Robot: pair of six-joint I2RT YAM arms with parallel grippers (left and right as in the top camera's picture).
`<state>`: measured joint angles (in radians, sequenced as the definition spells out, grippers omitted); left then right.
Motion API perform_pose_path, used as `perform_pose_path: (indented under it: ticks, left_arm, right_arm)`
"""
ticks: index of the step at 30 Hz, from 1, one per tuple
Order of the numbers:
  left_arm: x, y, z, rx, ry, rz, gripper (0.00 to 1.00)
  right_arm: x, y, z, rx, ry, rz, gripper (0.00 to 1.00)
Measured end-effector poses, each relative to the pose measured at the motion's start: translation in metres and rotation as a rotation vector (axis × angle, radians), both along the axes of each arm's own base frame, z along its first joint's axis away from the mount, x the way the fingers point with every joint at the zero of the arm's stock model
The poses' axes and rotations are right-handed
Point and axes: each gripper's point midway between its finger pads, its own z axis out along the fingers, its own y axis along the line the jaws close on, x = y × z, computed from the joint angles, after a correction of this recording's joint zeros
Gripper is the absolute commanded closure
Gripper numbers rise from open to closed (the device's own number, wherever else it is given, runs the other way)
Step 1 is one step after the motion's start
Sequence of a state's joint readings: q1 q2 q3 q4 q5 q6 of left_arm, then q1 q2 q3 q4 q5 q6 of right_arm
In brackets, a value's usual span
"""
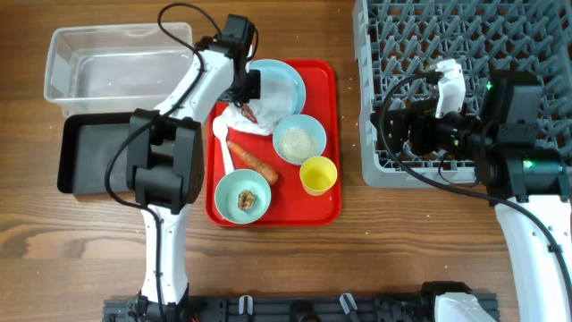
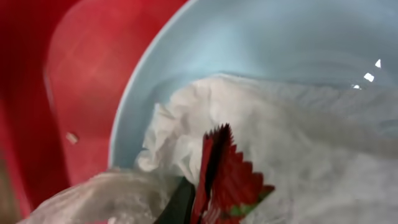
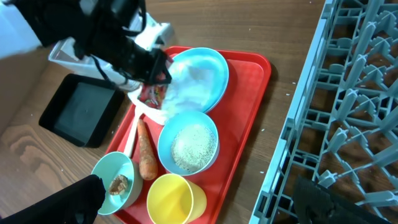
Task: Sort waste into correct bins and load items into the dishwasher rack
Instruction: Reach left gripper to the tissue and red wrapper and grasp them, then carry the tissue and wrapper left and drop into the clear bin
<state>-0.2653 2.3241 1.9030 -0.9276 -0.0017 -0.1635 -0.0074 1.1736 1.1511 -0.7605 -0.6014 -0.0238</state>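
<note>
My left gripper (image 1: 248,93) is down over the pale-blue plate (image 1: 286,80) and shut on the red snack wrapper (image 2: 227,180), which lies on the crumpled napkin (image 2: 298,124). On the red tray, an orange carrot (image 1: 252,161) lies beside the white spoon (image 1: 221,136). A bowl of rice (image 1: 298,139), a teal bowl (image 1: 242,197) with a brown lump (image 3: 118,183) and a yellow cup (image 1: 318,175) stand there too. My right gripper (image 3: 205,208) hangs open over the left edge of the grey dishwasher rack (image 1: 465,54), holding nothing.
The clear tub (image 1: 116,67) stands at the back left with the black tray (image 1: 94,152) in front of it, both left of the red serving tray (image 1: 313,213). Bare wood separates the serving tray from the rack.
</note>
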Motion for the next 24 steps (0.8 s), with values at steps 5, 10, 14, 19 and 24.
perform_pose_path:
  ticks: [5, 10, 14, 19, 24]
  left_arm:
    - [0.021, 0.025, 0.066, -0.029, -0.091, 0.058, 0.96]
    - [0.032, 0.073, 0.149, -0.057, -0.252, 0.157, 0.96]
    - [0.031, 0.127, 0.187, -0.073, -0.328, 0.262, 0.96]
    - [0.026, 0.207, 0.191, -0.052, -0.347, 0.419, 0.96]
    - [0.025, 0.262, 0.175, -0.034, -0.339, 0.523, 0.96]
  right_arm:
    - [0.0, 0.0, 0.0, 0.0, 0.0, 0.0, 0.0]
    - [0.0, 0.0, 0.0, 0.0, 0.002, 0.0, 0.0]
    - [0.0, 0.0, 0.0, 0.0, 0.002, 0.0, 0.0]
    - [0.0, 0.0, 0.0, 0.0, 0.002, 0.0, 0.0]
    - [0.0, 0.0, 0.0, 0.0, 0.002, 0.0, 0.0]
